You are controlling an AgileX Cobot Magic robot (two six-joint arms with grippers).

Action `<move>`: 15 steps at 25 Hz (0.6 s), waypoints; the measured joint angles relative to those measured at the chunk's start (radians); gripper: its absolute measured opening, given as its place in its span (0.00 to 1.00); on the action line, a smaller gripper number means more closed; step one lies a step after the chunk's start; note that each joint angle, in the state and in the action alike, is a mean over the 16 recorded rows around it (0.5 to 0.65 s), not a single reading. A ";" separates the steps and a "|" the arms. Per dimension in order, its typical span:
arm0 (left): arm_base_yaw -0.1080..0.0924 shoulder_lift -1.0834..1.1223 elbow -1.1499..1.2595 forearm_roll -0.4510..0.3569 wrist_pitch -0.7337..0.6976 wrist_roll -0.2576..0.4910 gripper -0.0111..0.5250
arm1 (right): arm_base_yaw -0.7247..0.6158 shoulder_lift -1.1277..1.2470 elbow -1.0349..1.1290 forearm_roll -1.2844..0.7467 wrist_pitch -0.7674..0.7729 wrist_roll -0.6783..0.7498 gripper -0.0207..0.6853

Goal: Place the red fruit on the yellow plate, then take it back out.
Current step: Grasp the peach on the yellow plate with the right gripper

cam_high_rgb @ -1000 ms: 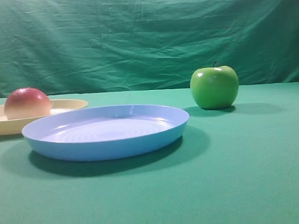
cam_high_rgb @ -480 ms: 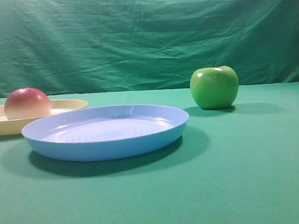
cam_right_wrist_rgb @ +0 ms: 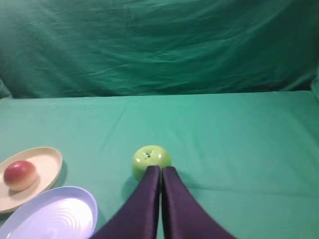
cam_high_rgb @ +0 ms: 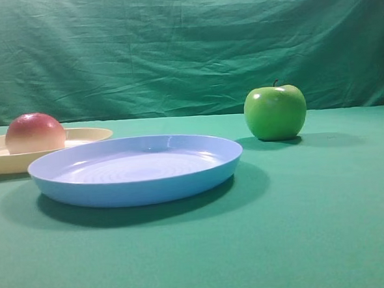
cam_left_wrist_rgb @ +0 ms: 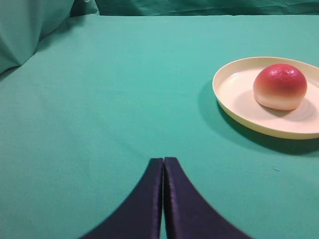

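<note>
left gripper (cam_left_wrist_rgb: 163, 164): dark, smooth, curved tapering fingers | right gripper (cam_right_wrist_rgb: 161, 172): same dark curved fingers

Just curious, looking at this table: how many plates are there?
2. The yellow plate sits at the far left, holding the red fruit; the blue plate, with nothing on it, lies in front near the middle. None seem hidden.

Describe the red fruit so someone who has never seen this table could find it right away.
Start at the green cloth-covered table and find the yellow plate, behind and left of the blue plate. The red fruit sits on it: round, red fading to pale peach, unlike the shiny green apple.
</note>
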 joint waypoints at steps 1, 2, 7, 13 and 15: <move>0.000 0.000 0.000 0.000 0.000 0.000 0.02 | -0.010 -0.021 0.028 0.000 -0.006 0.000 0.03; 0.000 0.000 0.000 0.000 0.000 0.000 0.02 | -0.019 -0.040 0.055 0.000 -0.010 0.000 0.03; 0.000 0.000 0.000 0.000 0.000 0.000 0.02 | -0.045 -0.108 0.177 -0.002 -0.033 0.000 0.03; 0.000 0.000 0.000 0.000 0.000 0.000 0.02 | -0.056 -0.124 0.285 -0.003 -0.069 0.000 0.03; 0.000 0.000 0.000 0.000 0.000 0.000 0.02 | -0.057 -0.124 0.309 -0.003 -0.080 0.000 0.03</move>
